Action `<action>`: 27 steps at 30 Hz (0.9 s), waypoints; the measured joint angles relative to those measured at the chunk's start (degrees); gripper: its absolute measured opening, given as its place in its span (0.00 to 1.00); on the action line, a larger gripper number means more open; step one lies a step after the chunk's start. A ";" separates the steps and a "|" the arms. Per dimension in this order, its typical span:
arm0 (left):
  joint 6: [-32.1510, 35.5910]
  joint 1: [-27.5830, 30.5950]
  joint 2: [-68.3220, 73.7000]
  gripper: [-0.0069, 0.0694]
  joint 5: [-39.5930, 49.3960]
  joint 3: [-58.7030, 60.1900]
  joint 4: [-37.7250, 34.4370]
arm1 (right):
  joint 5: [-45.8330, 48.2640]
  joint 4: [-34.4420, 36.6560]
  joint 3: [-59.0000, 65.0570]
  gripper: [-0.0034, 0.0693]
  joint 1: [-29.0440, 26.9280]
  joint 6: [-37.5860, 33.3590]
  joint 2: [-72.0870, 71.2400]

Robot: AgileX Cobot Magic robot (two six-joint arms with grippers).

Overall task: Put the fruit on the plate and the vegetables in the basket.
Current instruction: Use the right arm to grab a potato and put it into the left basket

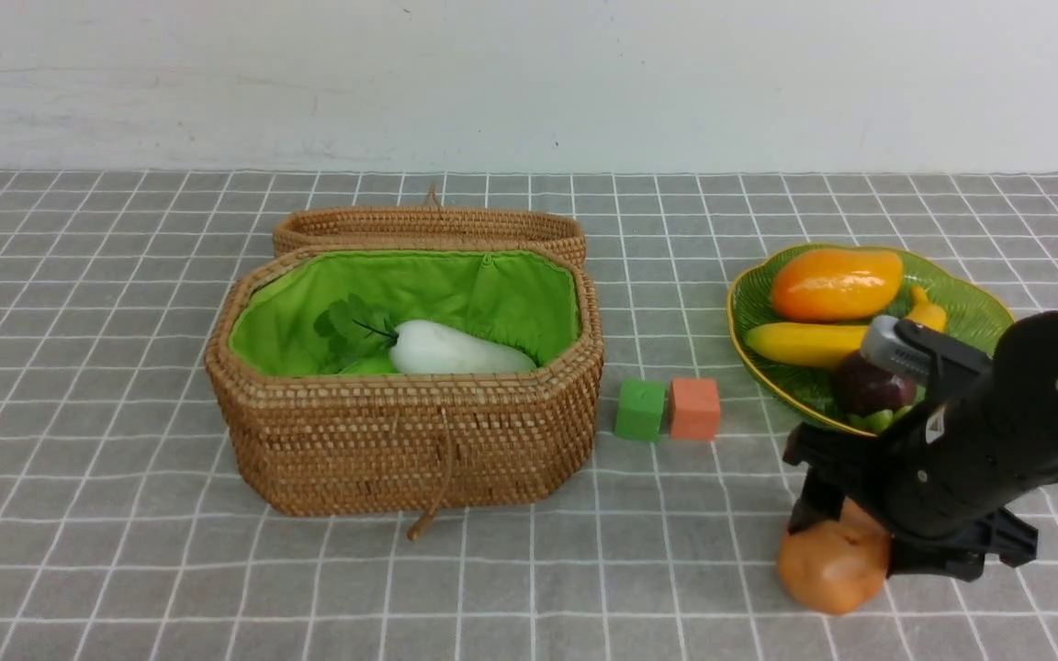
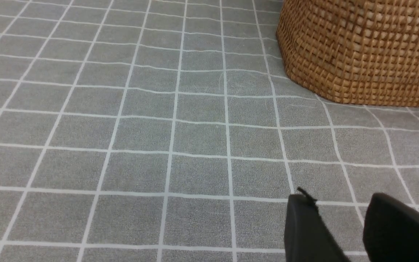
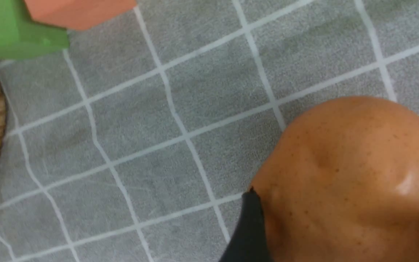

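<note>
The orange-brown potato lies on the cloth at the front right. My right gripper comes down over it, one finger on each side; in the right wrist view the potato fills the gap of the gripper. On the green plate rest the mango, the banana and the mangosteen. The basket holds the white radish and a bit of green gourd. My left gripper hovers open and empty over the cloth near the basket.
A green cube and an orange cube stand side by side between basket and plate. The basket's lid lies just behind the basket. A cord hangs down the basket's front. The right arm hides the plate's near right edge.
</note>
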 joint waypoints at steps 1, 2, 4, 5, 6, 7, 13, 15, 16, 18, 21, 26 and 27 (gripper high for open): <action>0.00 0.00 0.00 0.40 0.00 0.00 0.00 | 0.00 0.35 0.06 0.81 0.00 -1.31 -0.14; 0.00 0.00 0.00 0.40 0.00 0.00 0.00 | 0.06 1.02 0.11 0.81 0.00 -2.90 -0.20; 0.00 0.00 0.00 0.40 0.00 0.00 0.00 | 0.22 2.00 0.19 0.80 0.00 -5.61 -0.62; 0.00 0.00 0.00 0.40 0.00 0.00 0.00 | 0.44 2.73 0.19 0.79 0.00 -6.70 -0.89; 0.00 0.00 0.00 0.40 0.00 0.00 0.00 | 0.67 3.31 0.12 0.75 0.00 -8.23 -1.38; 0.00 0.00 0.00 0.40 0.00 0.00 0.00 | 0.96 3.95 -0.06 0.69 0.00 -9.15 -1.81; 0.00 0.00 0.00 0.40 0.00 0.00 0.00 | 3.52 4.38 -3.45 0.69 0.00 -12.06 -2.96; 0.00 0.00 0.00 0.40 0.00 0.00 0.00 | 4.45 4.56 -4.51 0.69 0.00 -12.33 -2.96; 0.00 0.00 0.00 0.40 0.00 0.00 0.00 | 4.56 4.56 -4.62 0.69 0.00 -12.52 -2.96; 0.00 0.00 0.00 0.40 0.00 0.00 0.00 | 6.00 5.17 -6.06 0.69 0.00 -14.61 -3.12; 0.00 0.00 0.00 0.40 0.00 0.00 0.00 | 7.53 7.78 -9.04 0.69 0.00 -19.45 -3.59; 0.00 0.00 0.00 0.40 0.00 0.00 0.00 | 12.79 20.40 -22.27 0.69 0.66 -36.93 -2.22; 0.00 0.00 0.00 0.40 0.00 0.00 0.00 | 13.41 23.14 -25.57 0.69 1.19 -40.46 -1.12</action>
